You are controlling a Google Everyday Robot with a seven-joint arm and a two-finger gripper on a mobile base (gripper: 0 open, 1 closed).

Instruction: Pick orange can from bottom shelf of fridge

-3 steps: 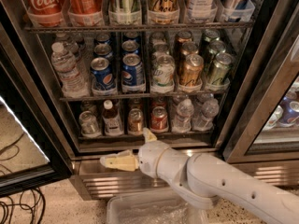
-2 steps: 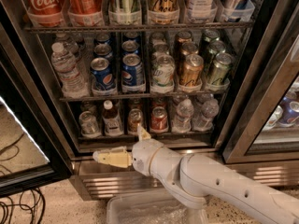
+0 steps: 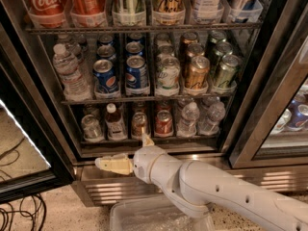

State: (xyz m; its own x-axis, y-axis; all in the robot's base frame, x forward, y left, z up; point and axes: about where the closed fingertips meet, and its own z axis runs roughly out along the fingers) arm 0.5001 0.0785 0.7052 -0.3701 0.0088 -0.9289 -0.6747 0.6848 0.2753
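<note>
The orange can (image 3: 139, 124) stands on the bottom shelf (image 3: 197, 139) of the fridge (image 3: 257, 81), between a small bottle with a white cap (image 3: 114, 122) on its left and a red can (image 3: 163, 122) on its right. My gripper (image 3: 122, 150) hovers in front of the fridge's ribbed base panel, just below and in front of the orange can. It is open and holds nothing. One cream finger (image 3: 113, 165) points left and the other (image 3: 147, 140) points up toward the shelf edge. The white arm comes in from the lower right.
A silvery can (image 3: 91, 127) sits at the shelf's left end and water bottles (image 3: 199, 118) at its right. Pepsi cans (image 3: 120, 74) and gold cans fill the tier above. A clear plastic bin (image 3: 159, 218) lies on the floor below the arm. Cables (image 3: 19, 215) trail at lower left.
The gripper and wrist have shifted a little to the left along the fridge base. The cans and bottles have not moved.
</note>
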